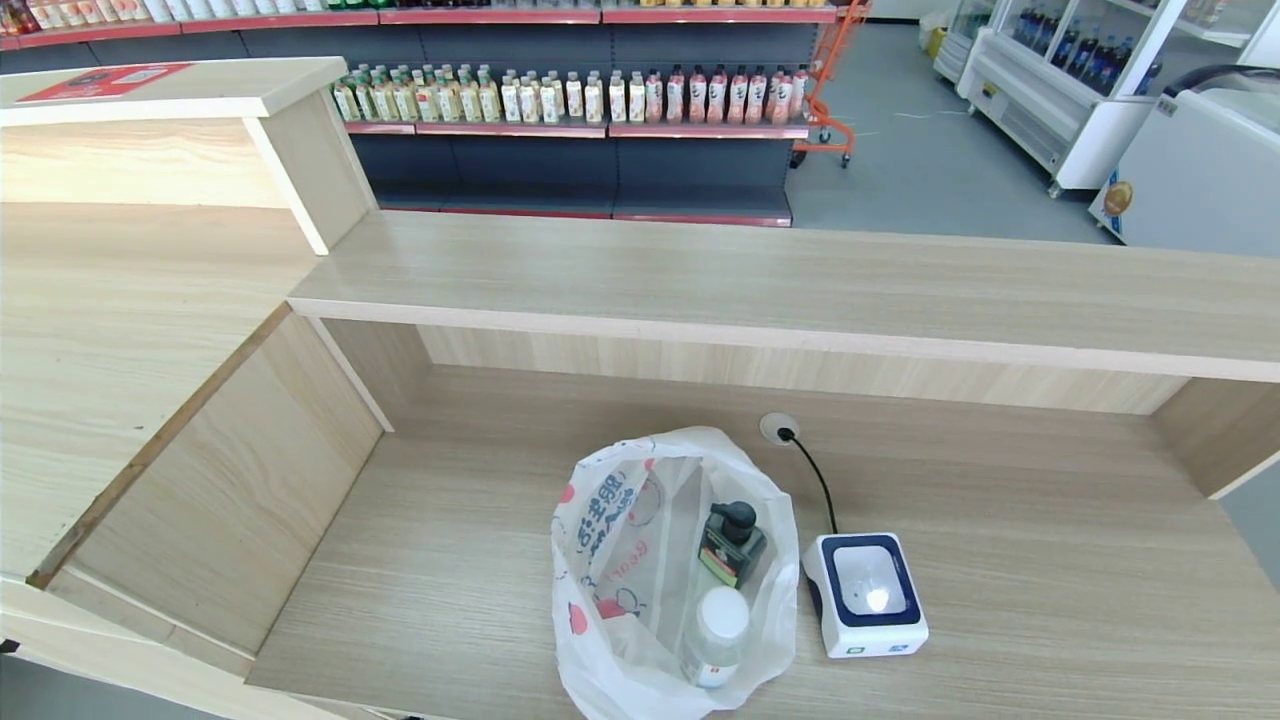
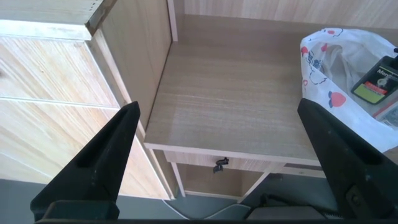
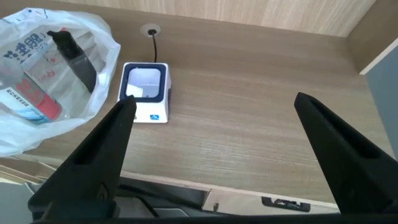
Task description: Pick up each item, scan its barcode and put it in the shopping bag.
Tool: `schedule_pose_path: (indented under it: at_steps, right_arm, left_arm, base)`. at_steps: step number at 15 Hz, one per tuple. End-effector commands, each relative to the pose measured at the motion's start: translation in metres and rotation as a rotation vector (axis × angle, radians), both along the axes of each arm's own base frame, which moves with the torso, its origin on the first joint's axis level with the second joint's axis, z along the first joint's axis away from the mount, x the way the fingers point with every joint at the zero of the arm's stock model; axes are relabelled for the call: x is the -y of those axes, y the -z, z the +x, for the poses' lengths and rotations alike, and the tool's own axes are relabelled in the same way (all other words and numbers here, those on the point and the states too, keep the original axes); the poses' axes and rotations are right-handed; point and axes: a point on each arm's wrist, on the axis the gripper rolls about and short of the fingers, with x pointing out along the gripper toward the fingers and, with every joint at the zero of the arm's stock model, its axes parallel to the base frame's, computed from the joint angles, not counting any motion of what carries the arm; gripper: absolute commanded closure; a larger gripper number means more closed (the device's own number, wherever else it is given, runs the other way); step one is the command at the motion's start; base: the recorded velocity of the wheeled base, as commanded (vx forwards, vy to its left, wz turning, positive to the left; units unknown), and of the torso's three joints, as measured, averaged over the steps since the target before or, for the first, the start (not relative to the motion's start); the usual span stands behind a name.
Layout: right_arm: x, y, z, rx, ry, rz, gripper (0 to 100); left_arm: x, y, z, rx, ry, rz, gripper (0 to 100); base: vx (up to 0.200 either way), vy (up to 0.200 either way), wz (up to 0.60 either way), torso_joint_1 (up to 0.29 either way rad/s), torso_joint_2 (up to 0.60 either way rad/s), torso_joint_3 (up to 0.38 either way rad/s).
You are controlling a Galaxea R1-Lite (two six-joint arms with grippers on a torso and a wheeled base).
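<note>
I take the white-and-blue barcode scanner (image 1: 866,593) on the pale wooden counter (image 1: 1050,560) as my reference, with its black cable (image 1: 820,485) running away to the far side. The thin white plastic shopping bag with red prints (image 1: 600,520) stands just to the left of the scanner, mouth open and sagging. Both items I can see are inside it: a dark pump bottle with a green label (image 1: 733,545) on the side farther from me, and a clear bottle with a white cap (image 1: 720,625) on the nearer side. I judge the bag to be limp, slippery film that will collapse or slide if nudged, so I would pinch it only at the rim and never press on its wall. The pump bottle looks rigid and moderately heavy; I'd take it across its flat body, not by the pump head, which could depress or snap. The capped bottle looks smooth and round, likely to roll or slip, so a grip around its middle below the cap seems safest. The left gripper (image 2: 219,107) hangs in front of the counter's near edge, well to the left of the scanner, beyond the bag, its fingers spread wide and holding nothing. The right gripper (image 3: 216,102) hovers high, looking down on the scanner, equally spread and empty.
</note>
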Motion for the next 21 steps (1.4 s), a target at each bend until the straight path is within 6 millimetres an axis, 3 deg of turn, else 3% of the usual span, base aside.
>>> schedule_pose_path:
  at_steps: [1, 14, 18, 21]
  right_arm:
    - [0.0, -0.0002, 0.0003, -0.002, 0.0, 0.0, 0]
    - [-0.0001, 0.0012, 0.0003, -0.012, -0.006, 0.055, 0]
    - [-0.0001, 0.002, 0.0003, -0.02, -0.007, 0.053, 0]
    - [-0.0001, 0.002, 0.0003, -0.02, -0.007, 0.052, 0]
  left_arm:
    - [0.0, -0.0001, 0.0001, -0.001, 0.0, 0.0, 0]
    - [0.0, -0.0001, 0.0001, -0.001, 0.0, 0.001, 0]
    - [0.0, -0.0001, 0.0001, -0.001, 0.0, 0.003, 0]
    - [0.0, -0.0001, 0.0001, -0.001, 0.0, 0.0, 0]
  base:
    - [-0.2, 0.0, 0.0, 0.027, 0.01, 0.007]
    - [-0.015, 0.0, 0.0, 0.0, 0.0, 0.0]
    - [0.0, -0.2, 0.0, 0.002, 0.0, 0.0]
    - [0.0, 0.0, 0.0, 0.0, 0.0, 0.0]
